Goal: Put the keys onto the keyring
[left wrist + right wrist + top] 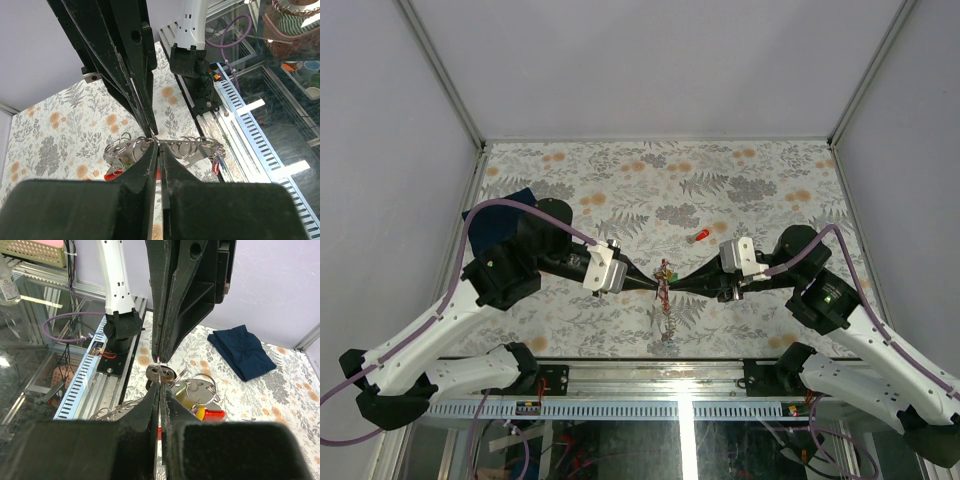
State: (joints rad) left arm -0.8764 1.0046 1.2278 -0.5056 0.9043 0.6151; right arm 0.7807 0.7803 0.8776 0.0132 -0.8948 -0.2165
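Near edge: the desk [570, 340] rim runs just under the dangling keys [667, 322].
Middle: the keyring [664, 272] is held up over the desk's near middle.
Left claw [653, 284]: clenched on the keyring.
Right claw [676, 283]: clenched on it too, tip to tip.
Beyond: a red piece [700, 236] lies apart.
Far left edge: a blue cloth [520, 197].

left gripper [159, 150]: fingers closed tight, tips meeting those of the right gripper [152, 131], which enters from above, likewise closed. both sets of tips pinch at one spot on a bunch of metal rings [118, 150] and keys [197, 147]. the item gripped there looks like the keyring [150, 142], though the crowding leaves this uncertain. red tag [113, 175] below the rings. floral table [60, 125] beneath. slotted cable duct [250, 135] along the table edge.
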